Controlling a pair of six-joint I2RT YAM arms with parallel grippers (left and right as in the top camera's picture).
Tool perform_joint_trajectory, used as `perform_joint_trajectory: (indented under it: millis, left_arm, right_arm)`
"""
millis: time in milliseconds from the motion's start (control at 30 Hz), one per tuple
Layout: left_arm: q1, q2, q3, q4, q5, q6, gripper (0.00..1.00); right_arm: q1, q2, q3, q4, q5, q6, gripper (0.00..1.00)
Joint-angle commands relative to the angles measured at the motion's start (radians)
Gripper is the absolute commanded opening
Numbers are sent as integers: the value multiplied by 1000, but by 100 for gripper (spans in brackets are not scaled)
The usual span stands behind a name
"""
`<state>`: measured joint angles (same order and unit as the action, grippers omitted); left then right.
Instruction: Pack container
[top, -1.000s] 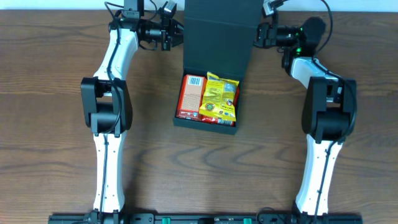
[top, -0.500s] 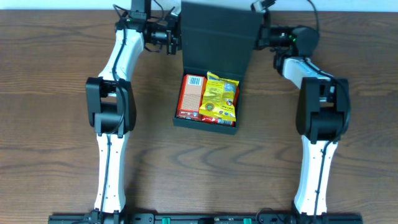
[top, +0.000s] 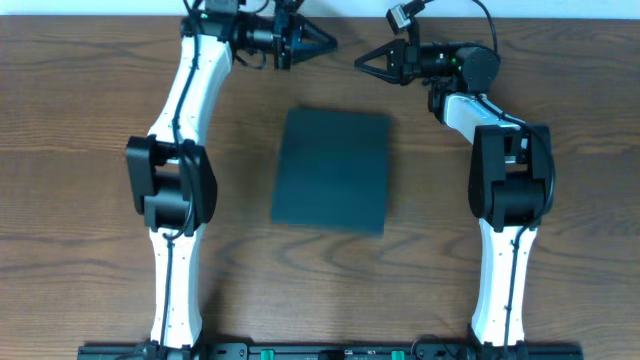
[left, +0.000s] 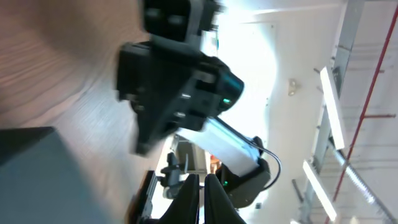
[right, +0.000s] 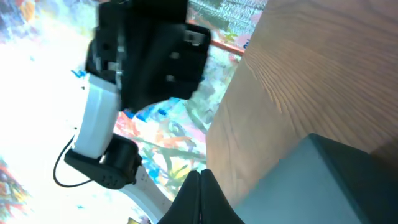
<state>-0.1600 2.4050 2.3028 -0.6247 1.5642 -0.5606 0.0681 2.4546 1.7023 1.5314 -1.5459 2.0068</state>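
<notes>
Frame centre: matte black shallow square cardboard box (top: 332, 170) on wooden bench (top: 80, 150), lid down flat. Upper centre: left fingers (top: 322, 42) and right fingers (top: 368, 60) pinched together, empty, tips facing. Packing likely near done; press lid edge evenly if sprung, withdraw without nudging box.

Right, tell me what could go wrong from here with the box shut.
1. The left gripper and right gripper point tip to tip behind the box, both shut and close together. If either moves inward, it may hit the other.
2. Nothing holds the lid down, so it might spring open.
3. The box lies loose on the table, so a low arm sweep could shove it.
</notes>
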Motion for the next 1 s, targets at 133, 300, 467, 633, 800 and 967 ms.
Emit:
perform_joint_trajectory:
  millis: [133, 300, 467, 633, 800, 967]
  left_arm:
    - [3, -16, 16, -32, -67, 35, 6]
    - [-6, -17, 16, -248, -433, 121, 6]
    - [-47, -17, 16, -404, -695, 163, 6]
    - [-90, -17, 16, -414, -766, 165, 6]
    - [-109, -17, 16, -443, -841, 143, 6]
    - [-112, -19, 17, -499, -919, 107, 6]
  right_arm:
    - [-74, 5, 2, 44, -11, 6, 2]
    - [-145, 5, 2, 43, -2, -95, 2]
    - [-181, 7, 2, -169, -11, -373, 2]
    - [-182, 7, 2, -729, 94, -829, 2]
    - [-186, 7, 2, -925, 249, -984, 2]
    - [-202, 7, 2, -974, 431, -1012, 2]
